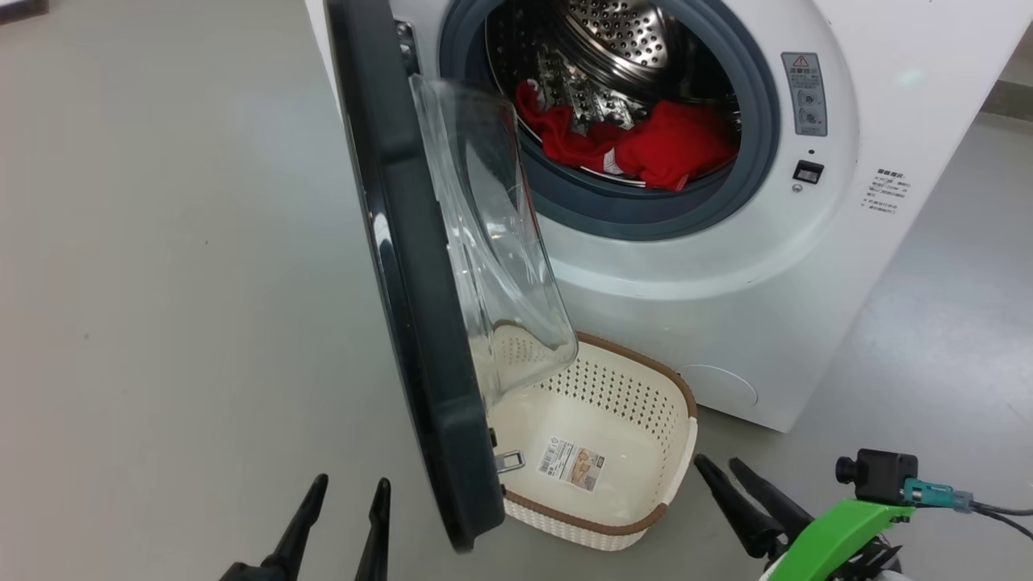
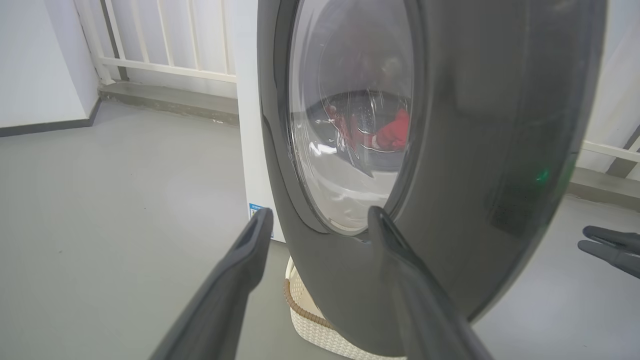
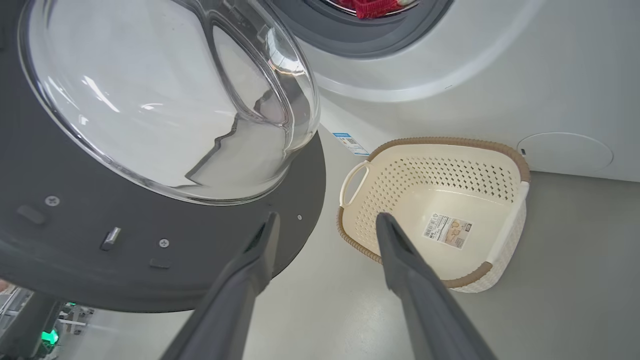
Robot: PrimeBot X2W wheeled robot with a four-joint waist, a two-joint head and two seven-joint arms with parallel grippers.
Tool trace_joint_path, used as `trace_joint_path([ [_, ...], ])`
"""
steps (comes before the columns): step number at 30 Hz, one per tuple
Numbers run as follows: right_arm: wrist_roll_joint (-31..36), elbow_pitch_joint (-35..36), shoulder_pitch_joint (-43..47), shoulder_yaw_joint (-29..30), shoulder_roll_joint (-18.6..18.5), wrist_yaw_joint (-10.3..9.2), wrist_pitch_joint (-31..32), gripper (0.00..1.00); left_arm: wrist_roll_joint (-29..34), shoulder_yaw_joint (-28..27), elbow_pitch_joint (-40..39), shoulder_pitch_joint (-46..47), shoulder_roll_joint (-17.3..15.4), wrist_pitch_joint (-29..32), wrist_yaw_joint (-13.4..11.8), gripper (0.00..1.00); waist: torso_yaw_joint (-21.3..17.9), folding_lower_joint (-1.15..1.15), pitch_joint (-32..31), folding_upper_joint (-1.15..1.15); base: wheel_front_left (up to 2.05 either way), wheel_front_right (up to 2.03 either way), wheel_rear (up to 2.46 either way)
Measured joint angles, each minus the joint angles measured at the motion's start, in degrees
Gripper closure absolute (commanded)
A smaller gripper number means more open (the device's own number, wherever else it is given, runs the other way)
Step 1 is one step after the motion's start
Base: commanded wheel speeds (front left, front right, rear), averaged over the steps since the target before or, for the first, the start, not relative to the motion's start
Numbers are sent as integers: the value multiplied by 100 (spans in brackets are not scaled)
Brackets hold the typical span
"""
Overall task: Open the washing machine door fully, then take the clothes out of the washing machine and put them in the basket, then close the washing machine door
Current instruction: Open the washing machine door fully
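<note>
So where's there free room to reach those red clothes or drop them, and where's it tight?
Free: the drum mouth above the clothes, right of the open door; the basket, bare inside; the wide floor left of the door. Tight: low down, where the door's edge hangs close by the basket.

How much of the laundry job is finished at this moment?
Done: the washing machine door stands open. In hand: nothing; the left end effector and right end effector are open, empty. Left: the clothes lie in the washing machine, the basket holds no garment, then closing the door.
</note>
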State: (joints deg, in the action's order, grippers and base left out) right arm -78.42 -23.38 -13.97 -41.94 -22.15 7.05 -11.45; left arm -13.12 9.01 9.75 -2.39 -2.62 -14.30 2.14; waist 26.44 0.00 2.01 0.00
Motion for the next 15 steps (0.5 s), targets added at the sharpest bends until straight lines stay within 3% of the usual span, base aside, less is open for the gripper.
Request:
trace_joint_path([
  [6,670,-576,7,236,52,0,-275,0,3,-49,38,-1,1,0,29,0,-65,0,-35,0,0,0,0],
  [8,1392,-592,115,988,241,0,-276,0,3,-89,43,-3,0,0,29,0,-99,0,-49,0,0,0,0],
  [15,3318,-134,755,2476,809,1,-279,0,4,-115,49,-3,1,0,29,0,-122,0,-48,0,0,0,0],
])
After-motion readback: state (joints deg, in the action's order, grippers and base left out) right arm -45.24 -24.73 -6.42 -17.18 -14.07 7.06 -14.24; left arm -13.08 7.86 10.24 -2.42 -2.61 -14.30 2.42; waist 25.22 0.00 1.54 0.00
